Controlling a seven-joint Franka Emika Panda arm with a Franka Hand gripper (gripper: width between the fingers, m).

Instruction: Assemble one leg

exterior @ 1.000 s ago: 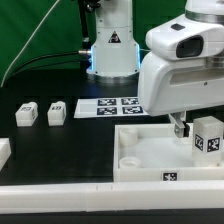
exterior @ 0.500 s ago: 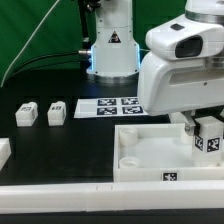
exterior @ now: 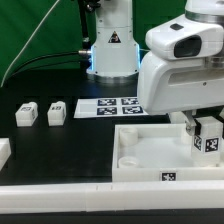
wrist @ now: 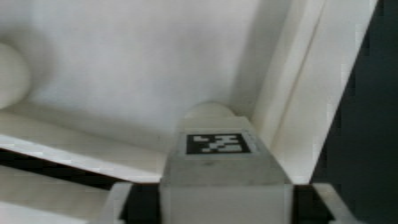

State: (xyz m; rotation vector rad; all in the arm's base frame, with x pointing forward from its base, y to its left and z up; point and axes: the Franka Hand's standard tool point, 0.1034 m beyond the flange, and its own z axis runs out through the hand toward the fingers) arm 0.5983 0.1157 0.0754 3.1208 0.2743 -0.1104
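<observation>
My gripper (exterior: 203, 128) is shut on a white leg (exterior: 208, 137) with a black-and-white tag. It holds the leg upright over the near right corner of the large white panel (exterior: 150, 150). In the wrist view the leg (wrist: 222, 160) sits between my two fingers (wrist: 139, 203), its tagged end pointing at the panel's inner corner (wrist: 267, 110). Whether the leg touches the panel floor I cannot tell. Two more legs (exterior: 27, 113) (exterior: 57, 112) lie on the black table at the exterior view's left.
The marker board (exterior: 112, 106) lies behind the panel by the robot base (exterior: 112, 50). A white block (exterior: 4, 152) sits at the left edge. A long white bar (exterior: 60, 196) runs along the front.
The gripper has closed on the leg over the last second. The white panel shifted slightly left.
</observation>
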